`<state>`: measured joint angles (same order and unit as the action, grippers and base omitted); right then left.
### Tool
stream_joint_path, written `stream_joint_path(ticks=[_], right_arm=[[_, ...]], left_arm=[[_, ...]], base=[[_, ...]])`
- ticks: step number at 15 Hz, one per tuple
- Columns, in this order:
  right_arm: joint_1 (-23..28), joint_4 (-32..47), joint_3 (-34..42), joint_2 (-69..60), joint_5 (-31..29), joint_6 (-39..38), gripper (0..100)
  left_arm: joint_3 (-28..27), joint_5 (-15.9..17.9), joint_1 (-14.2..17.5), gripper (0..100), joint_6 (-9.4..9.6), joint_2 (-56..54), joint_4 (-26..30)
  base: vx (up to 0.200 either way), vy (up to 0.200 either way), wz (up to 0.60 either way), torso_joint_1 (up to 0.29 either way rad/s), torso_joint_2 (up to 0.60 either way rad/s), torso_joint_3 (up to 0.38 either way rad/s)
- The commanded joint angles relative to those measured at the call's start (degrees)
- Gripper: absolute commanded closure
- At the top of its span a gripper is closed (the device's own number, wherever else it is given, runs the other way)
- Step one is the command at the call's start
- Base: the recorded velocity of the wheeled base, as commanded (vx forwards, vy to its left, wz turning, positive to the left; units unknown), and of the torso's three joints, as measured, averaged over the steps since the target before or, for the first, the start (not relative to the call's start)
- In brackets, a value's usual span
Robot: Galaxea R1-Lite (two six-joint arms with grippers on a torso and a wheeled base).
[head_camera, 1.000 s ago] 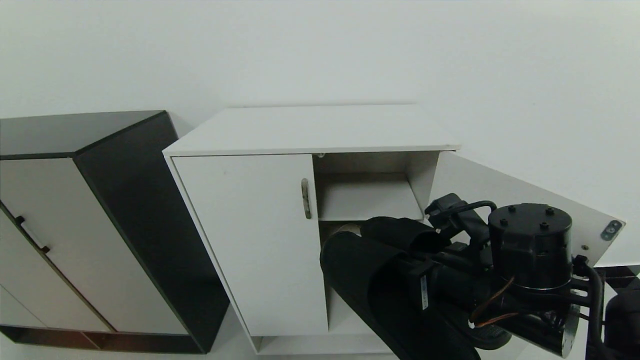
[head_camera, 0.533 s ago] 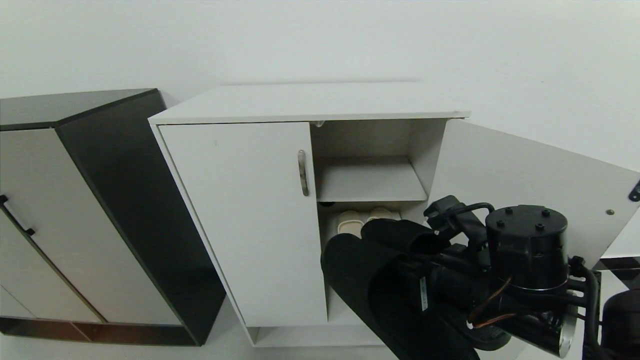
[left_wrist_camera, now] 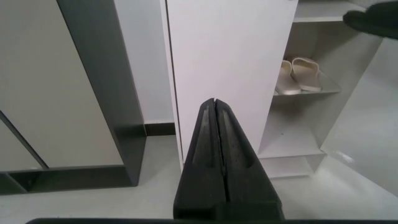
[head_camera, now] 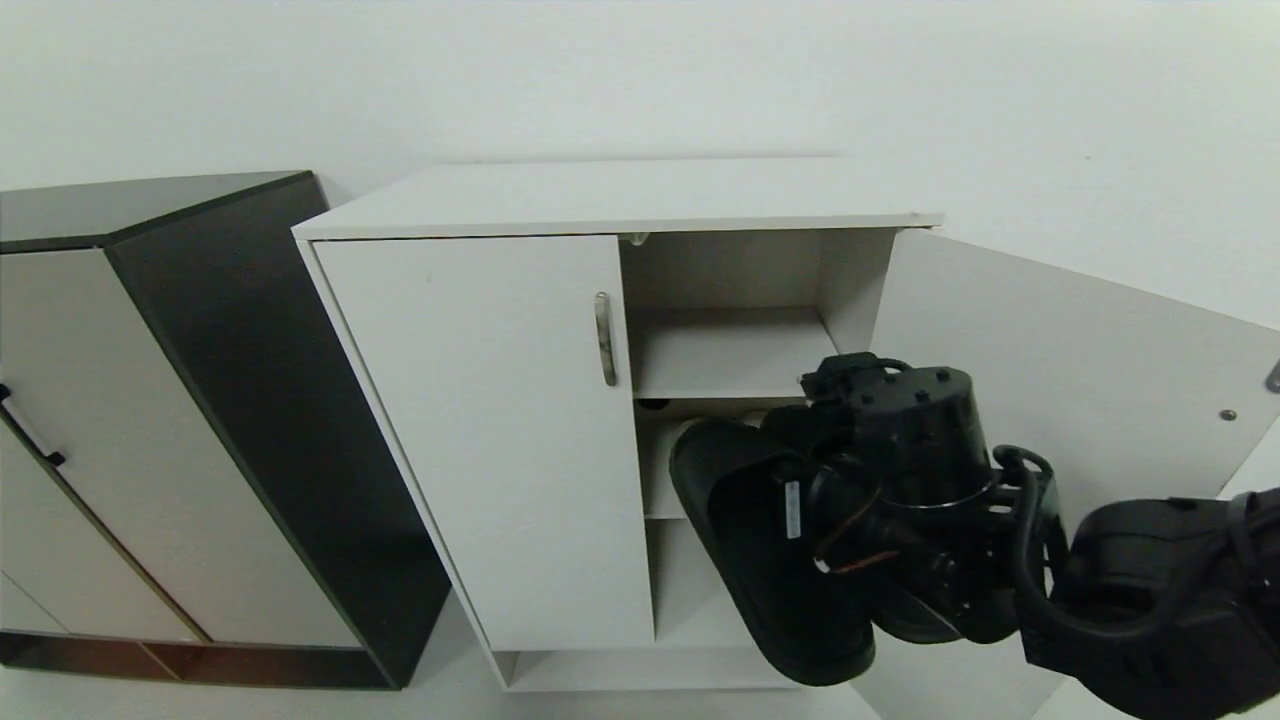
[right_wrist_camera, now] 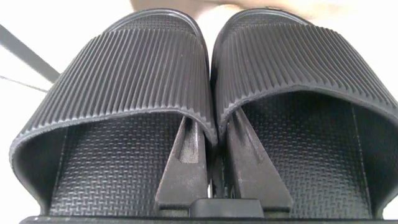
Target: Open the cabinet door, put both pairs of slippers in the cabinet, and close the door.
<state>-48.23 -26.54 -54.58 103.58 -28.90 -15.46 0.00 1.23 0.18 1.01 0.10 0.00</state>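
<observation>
Black slippers (head_camera: 775, 560): pair, held before white cabinet's (head_camera: 620, 195) open compartment; right gripper (right_wrist_camera: 214, 152) pinches the adjoining straps, so both carry as one. Beige slippers (left_wrist_camera: 301, 73): middle shelf. Left gripper (left_wrist_camera: 214, 155): fingers pressed together, empty.

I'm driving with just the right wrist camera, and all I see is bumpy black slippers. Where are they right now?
Observer: In the head view, the black slippers hang in front of the white cabinet, beside its open right door.
Operator: Is anything inside already?
Observer: Yes. The left wrist view shows a pair of cream slippers on the shelf below the top one.
Operator: What's my other hand doing?
Observer: The left gripper is shut with nothing in it, pointing towards the closed left door.
</observation>
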Motion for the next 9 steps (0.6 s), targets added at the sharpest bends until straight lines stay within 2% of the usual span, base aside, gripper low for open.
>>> stream_joint_path(ticks=[1, 5, 9], right_arm=[[-2.75, 6.76, -9.58, 3.12, -4.76, -3.79, 100], [-1.78, 8.17, -20.92, 12.70, -14.51, -3.61, 100], [-1.26, 7.91, -21.01, 13.84, -15.83, -3.26, 100]], left_arm=[[0.00, 0.00, -0.01, 100, 0.04, -0.01, 0.00], [0.00, 0.09, -0.01, 100, 0.22, -0.01, 0.00], [0.00, 0.09, -0.01, 100, 0.22, -0.01, 0.00]], base=[[0.000, 0.000, 0.00, 0.000, 0.00, 0.000], [0.000, 0.000, 0.00, 0.000, 0.00, 0.000], [0.000, 0.000, 0.00, 0.000, 0.00, 0.000]])
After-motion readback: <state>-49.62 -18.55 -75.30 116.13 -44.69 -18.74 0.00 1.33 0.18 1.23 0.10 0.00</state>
